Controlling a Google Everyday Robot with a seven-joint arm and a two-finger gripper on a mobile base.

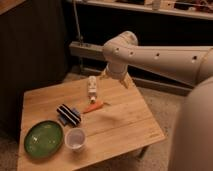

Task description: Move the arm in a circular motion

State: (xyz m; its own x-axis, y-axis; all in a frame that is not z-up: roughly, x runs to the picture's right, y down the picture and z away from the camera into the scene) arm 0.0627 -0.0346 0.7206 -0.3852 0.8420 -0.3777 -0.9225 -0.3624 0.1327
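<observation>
The big cream arm comes in from the right of the frame, and its bend is at the upper middle. The end effector hangs under that bend, over the worktop's far edge, near a white bottle - its fingers open wide.

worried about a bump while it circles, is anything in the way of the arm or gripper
Nothing visible blocks the arm. The gripper hangs over the table's back edge, just right of the white bottle, the nearest thing, apparently not touching it.
</observation>
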